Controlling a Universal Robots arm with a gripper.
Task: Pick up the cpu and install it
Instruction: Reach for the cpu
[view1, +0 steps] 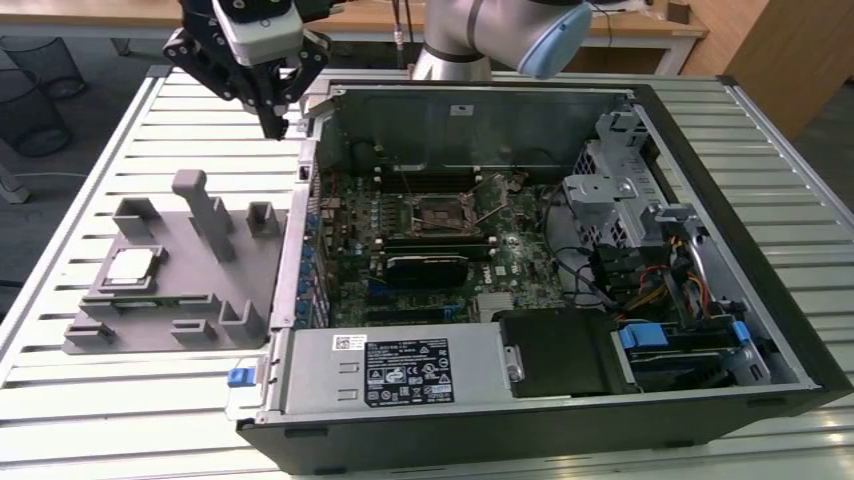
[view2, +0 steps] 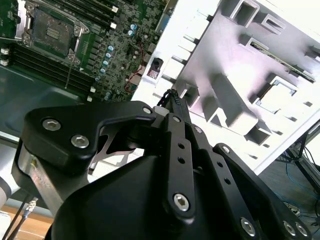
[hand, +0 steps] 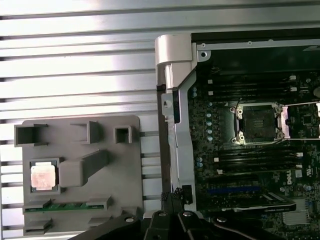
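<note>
Gripper (view2: 173, 99) is pinched together, empty; I see the cpu (view1: 130, 266) in the tray (view1: 187, 292) at the exterior view's left, case wall (view1: 287, 280) between it and socket (view1: 441, 213).

A table (view1: 120, 400) is shown in the exterior view, with a computer case (view1: 534, 428) laid on it toward the exterior view's right and a tray (view1: 200, 285) set just beside the case on the left. The cpu (view1: 130, 266) is seated in the tray, on the side away from the case. Inside the case a socket (view1: 445, 213) is placed centrally, with a power supply (view1: 394, 368) in front. The gripper (view1: 276, 125) is held above the case's left wall, beside the tray.
</note>
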